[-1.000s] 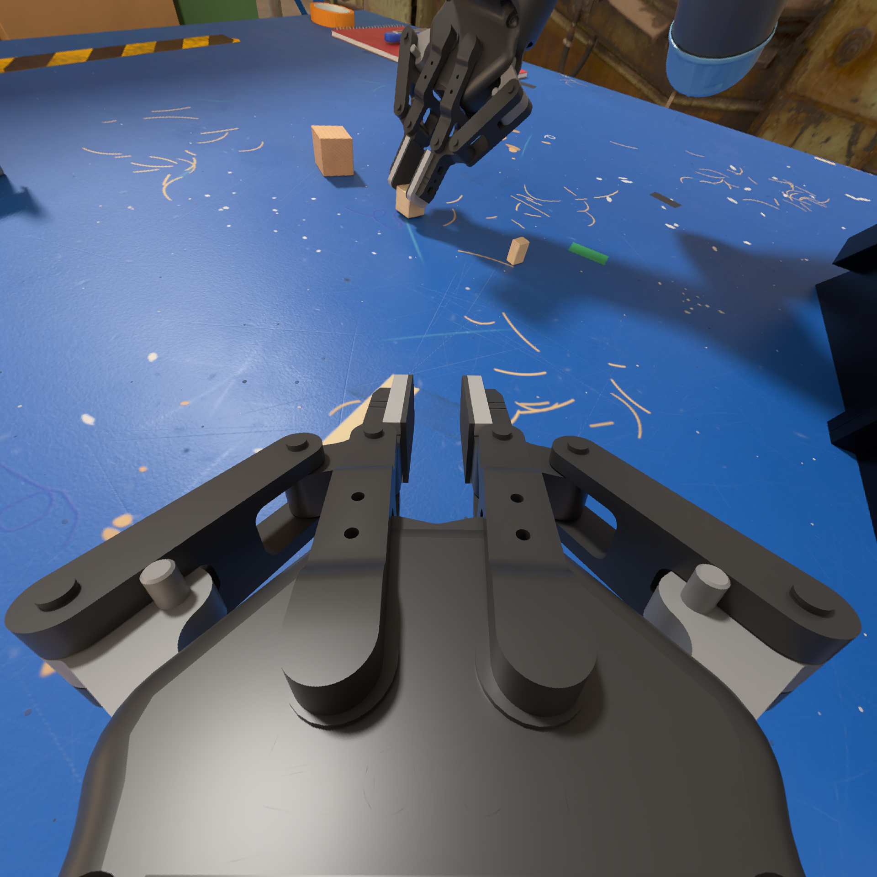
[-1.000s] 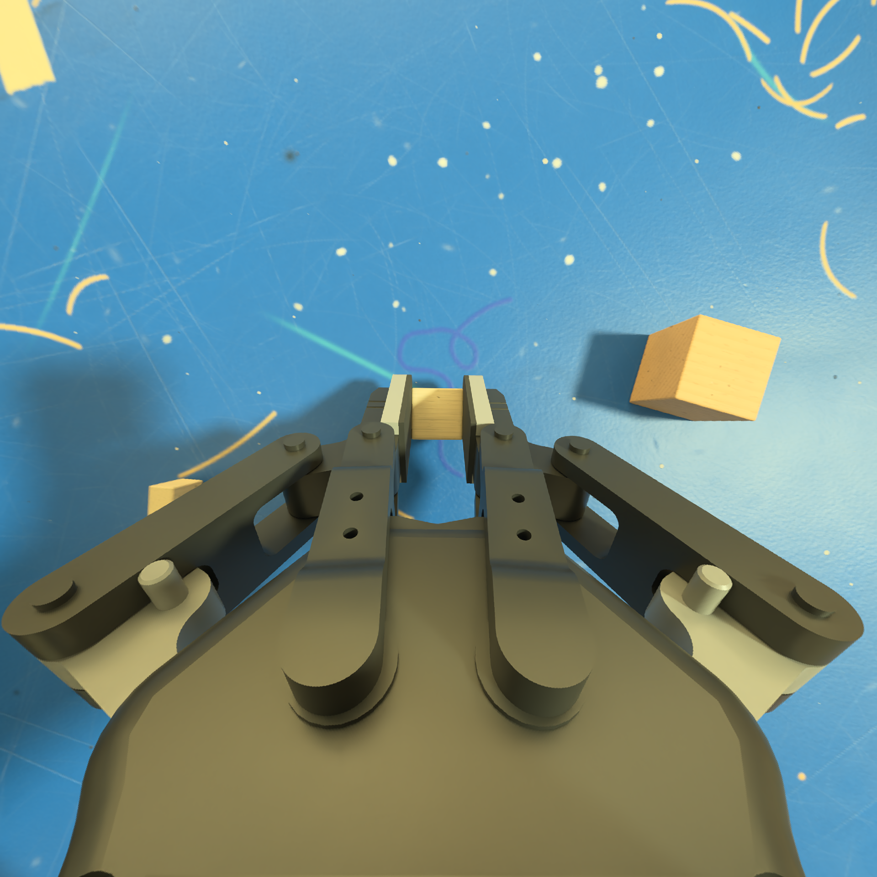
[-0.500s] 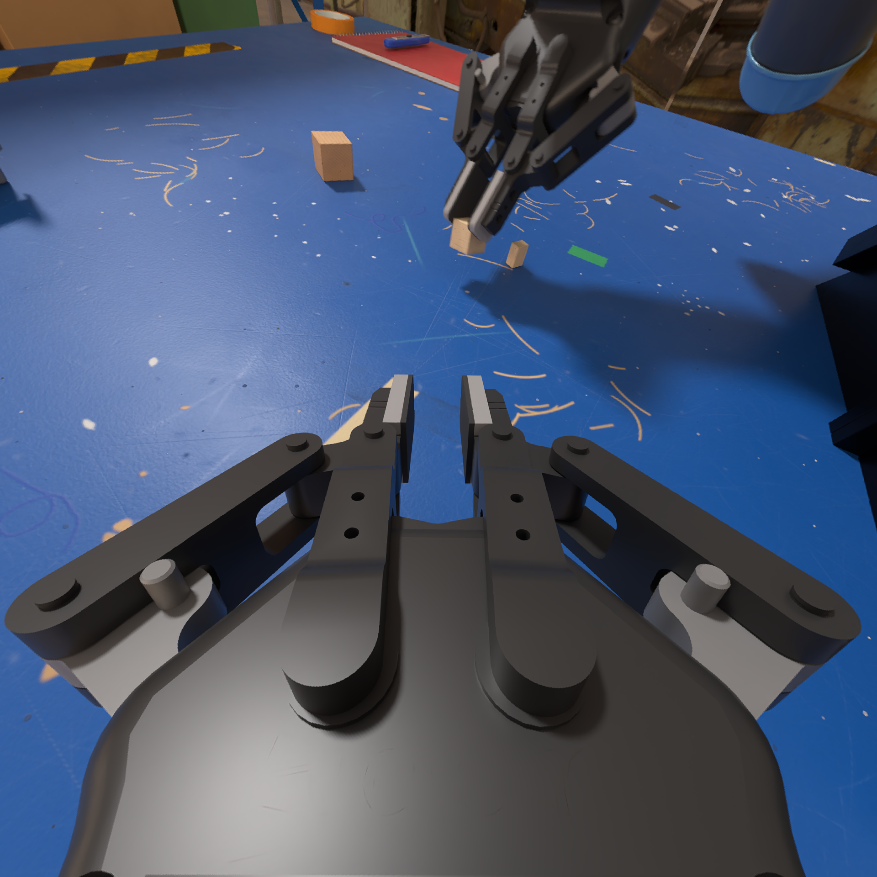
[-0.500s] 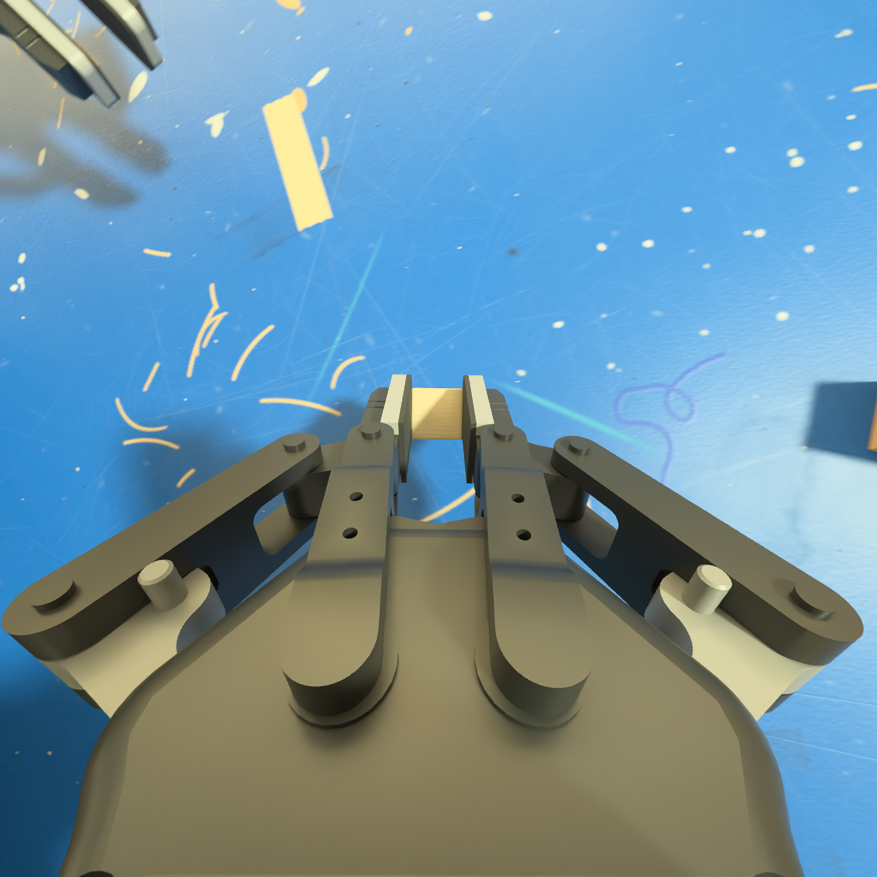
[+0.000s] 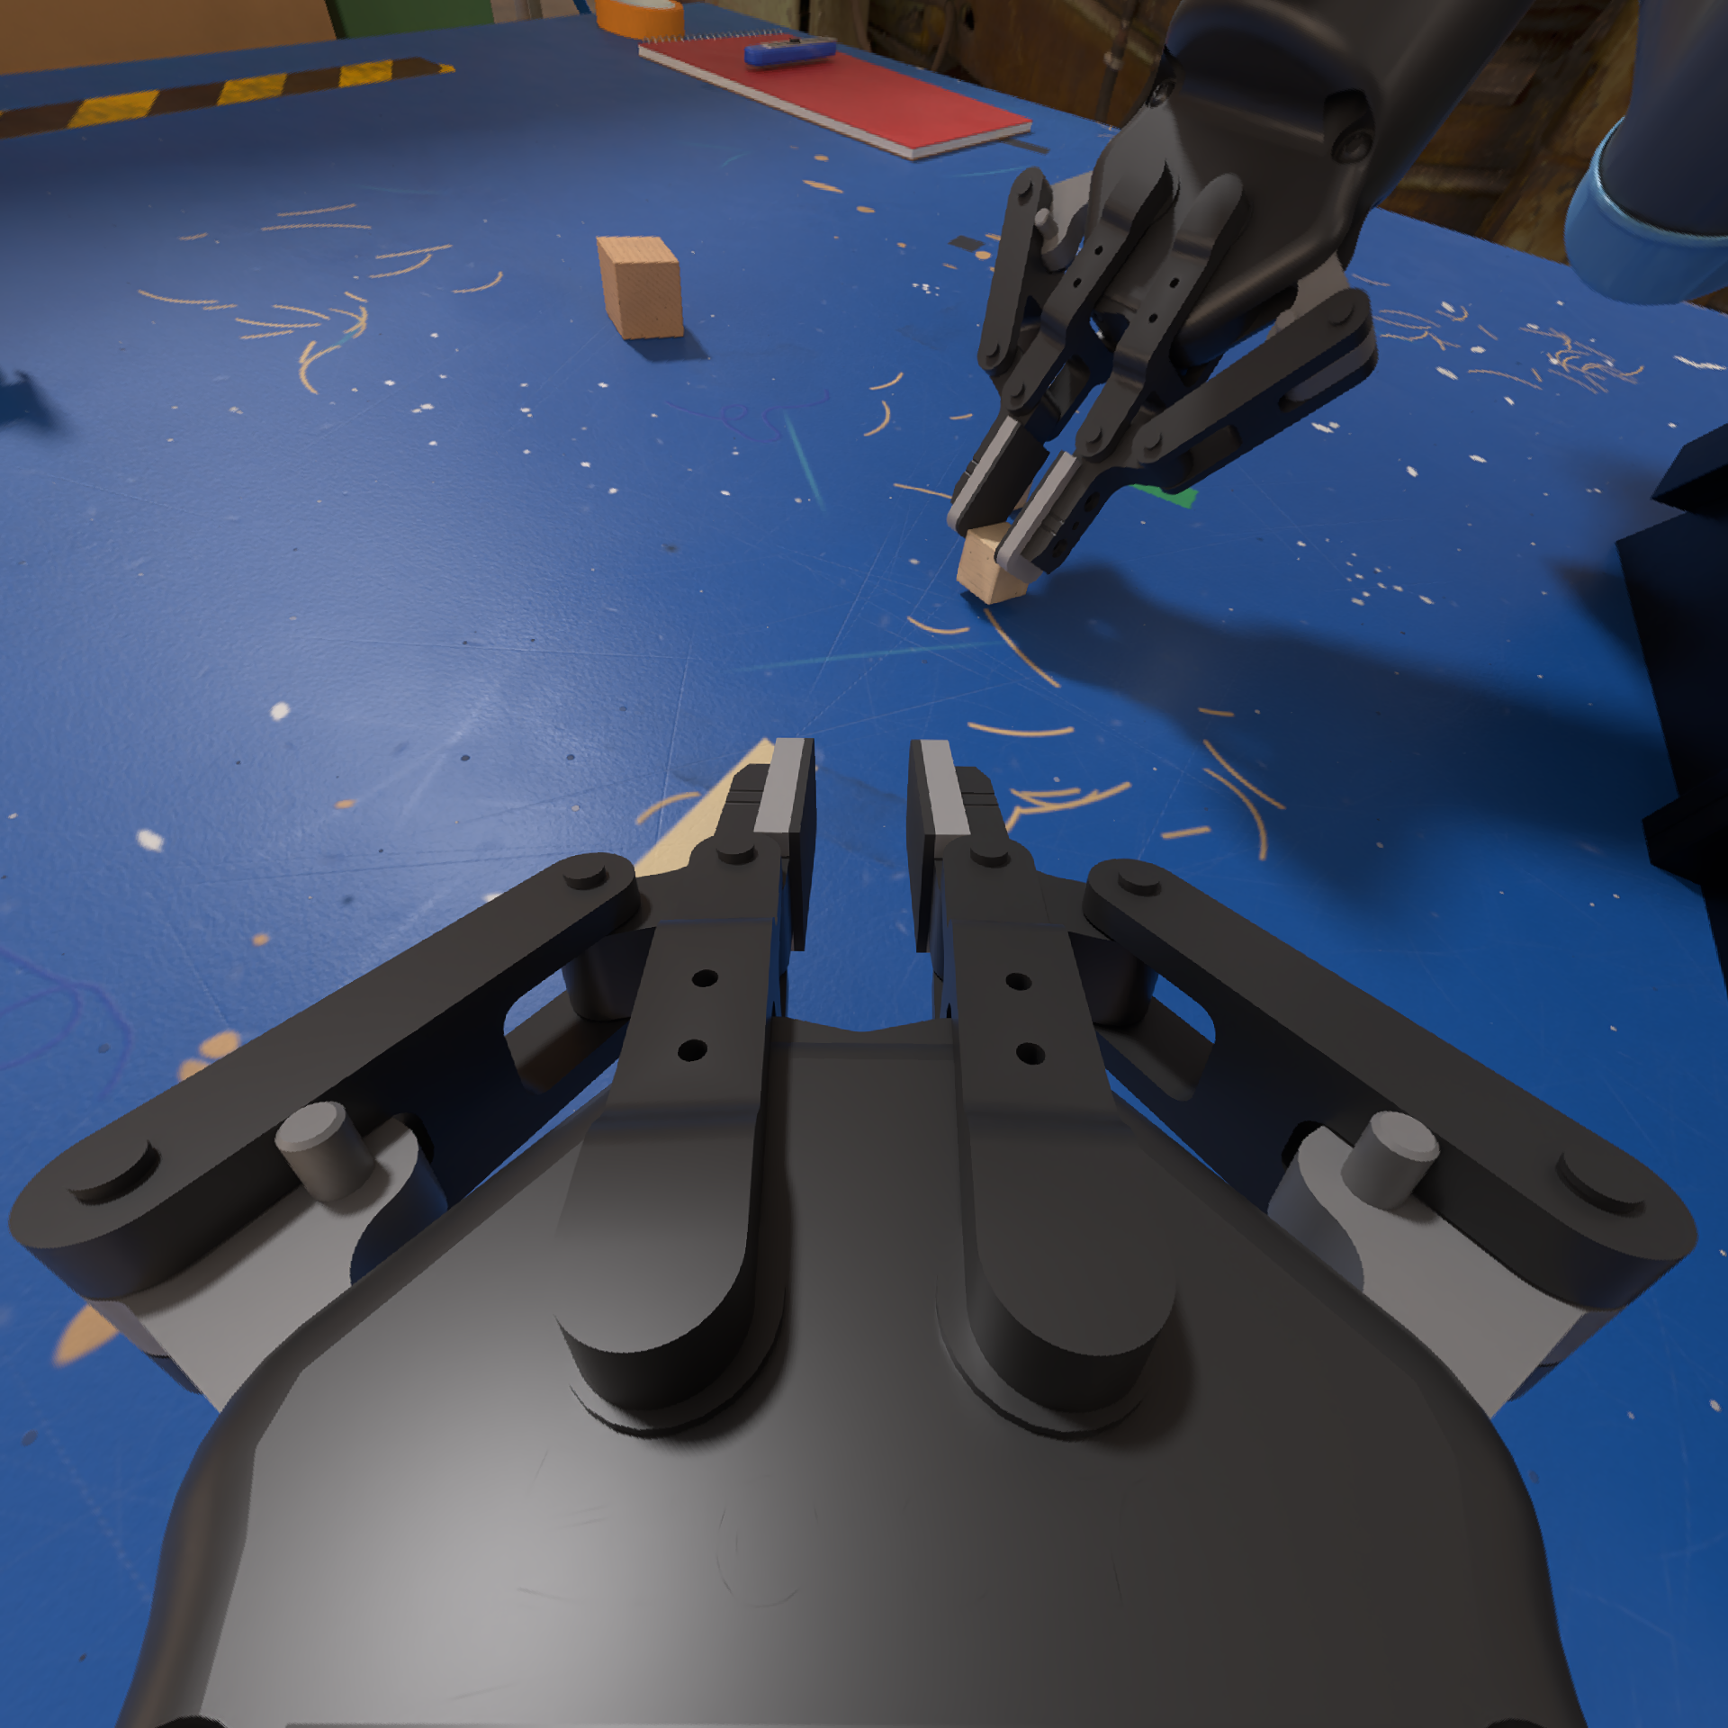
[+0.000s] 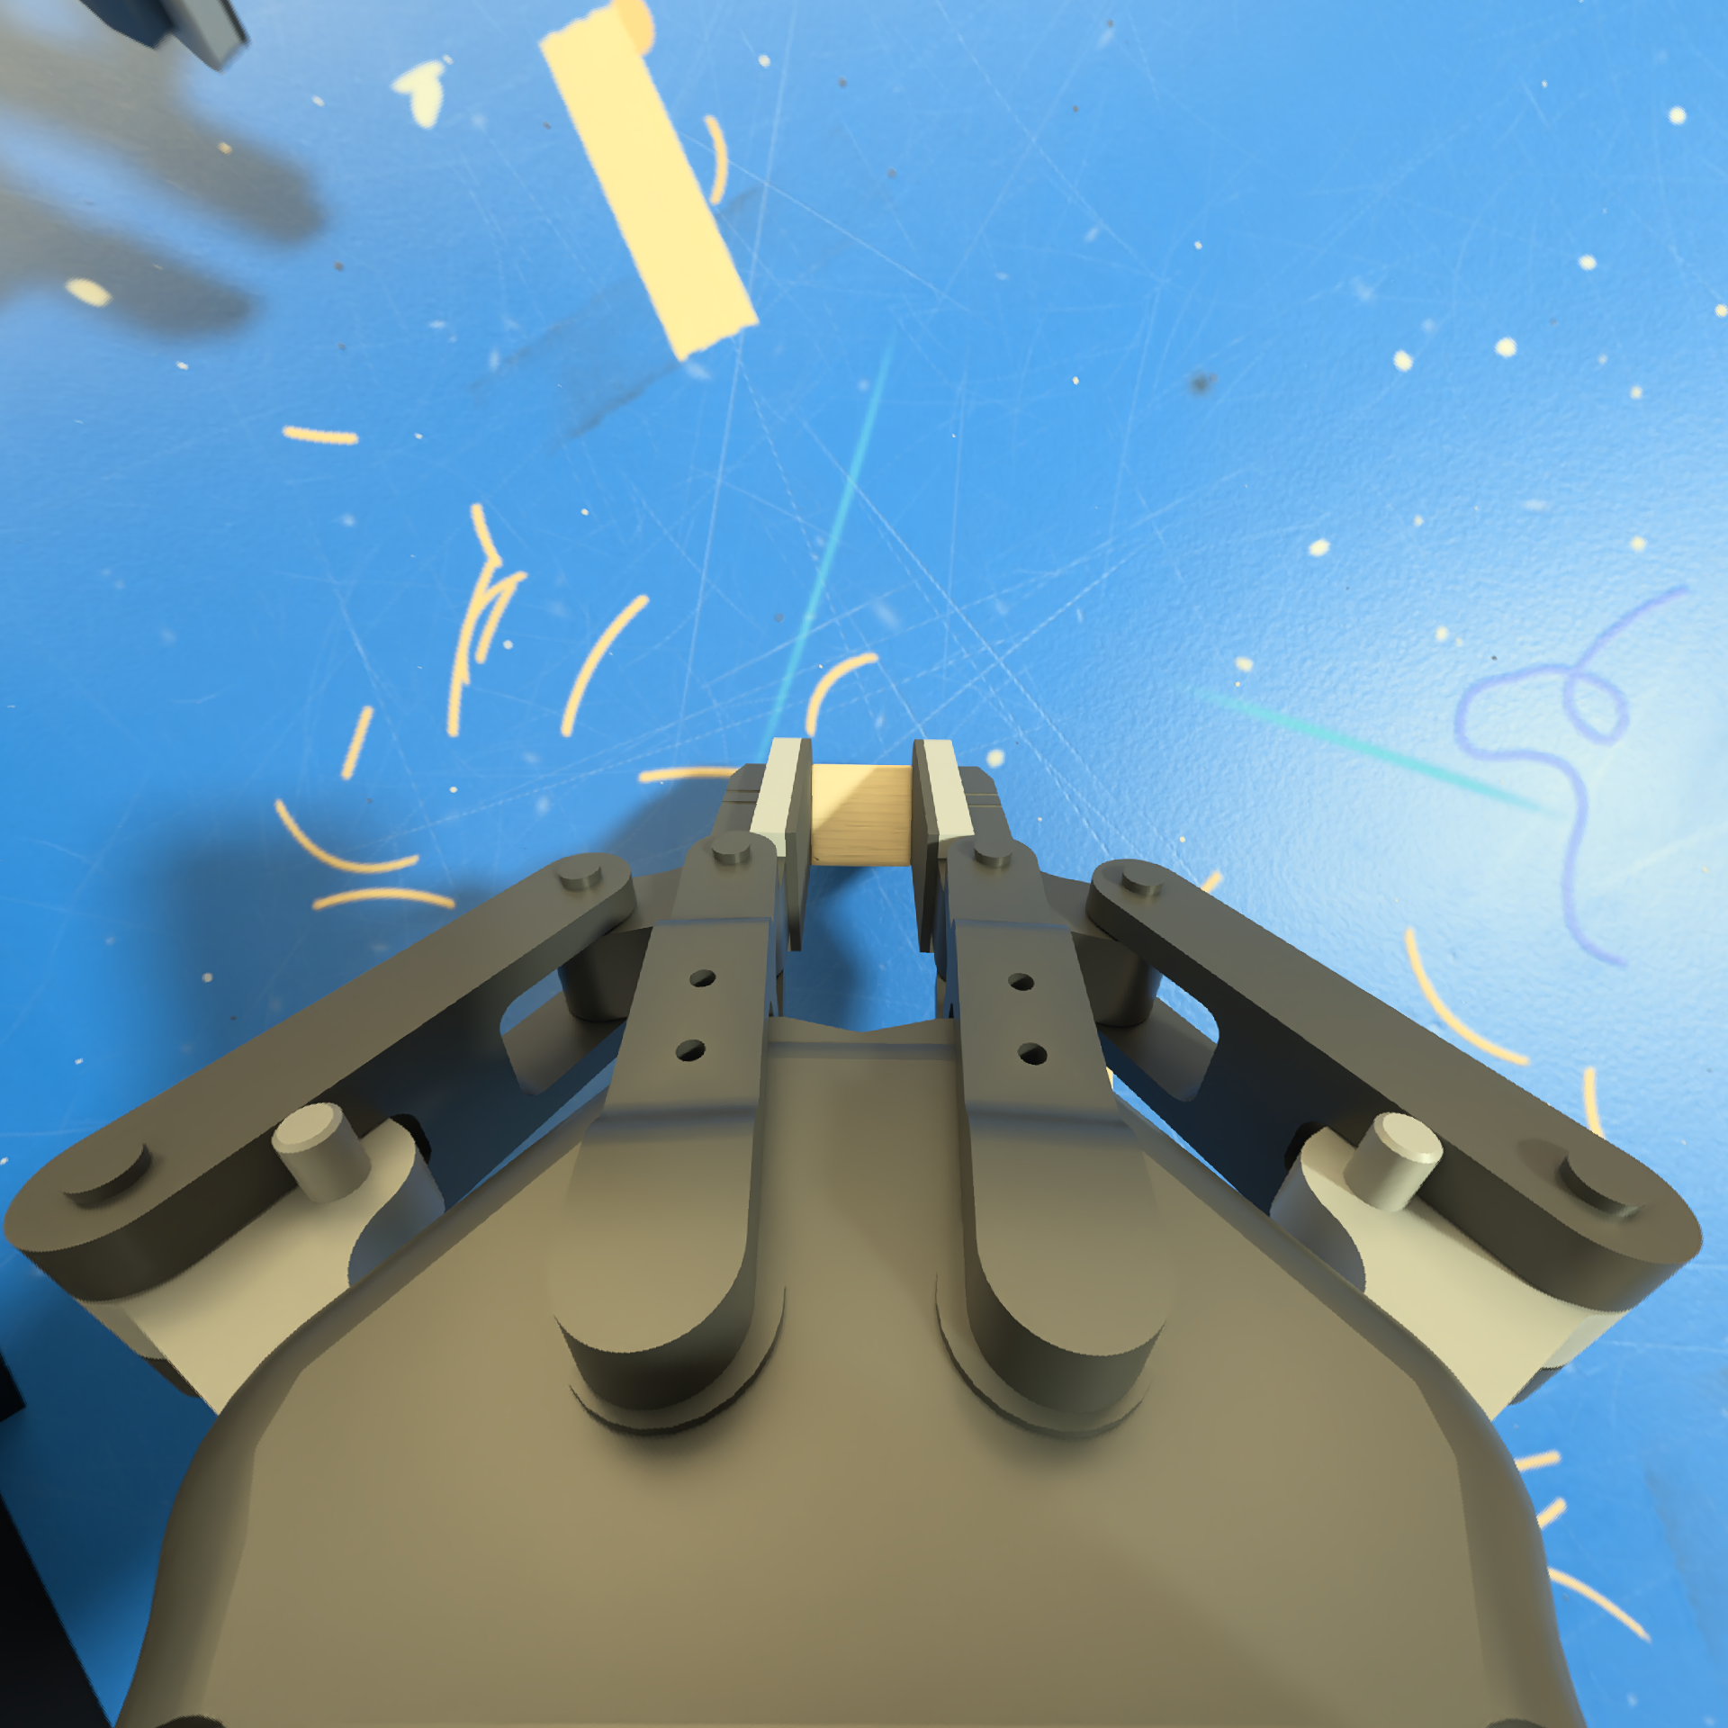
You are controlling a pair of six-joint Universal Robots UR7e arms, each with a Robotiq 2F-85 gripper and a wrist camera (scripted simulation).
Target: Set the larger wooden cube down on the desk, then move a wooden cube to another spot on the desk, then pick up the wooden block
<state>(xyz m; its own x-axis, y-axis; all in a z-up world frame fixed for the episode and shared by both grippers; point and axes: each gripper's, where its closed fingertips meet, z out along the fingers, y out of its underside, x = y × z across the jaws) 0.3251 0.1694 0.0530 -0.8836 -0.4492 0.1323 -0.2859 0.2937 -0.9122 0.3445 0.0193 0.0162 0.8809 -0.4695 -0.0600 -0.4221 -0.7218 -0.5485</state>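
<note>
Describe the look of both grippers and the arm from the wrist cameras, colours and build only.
Left gripper: dark grey palm, black bar links, round pins, pale grey knuckles, light grey pad strips on its fingertips. Right gripper: same build, but lit to an olive-tan tone, with cream pads. From the left wrist view its arm is dark grey with a light blue band. No cables visible.

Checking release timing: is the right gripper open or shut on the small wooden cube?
Shut. The right gripper has both pads against the small wooden cube, one on each side, just above the blue desk.

The right hand (image 5: 1005, 542) has carried the small wooden cube (image 5: 986, 572) nearer, down toward the desk (image 5: 468, 608)
</note>
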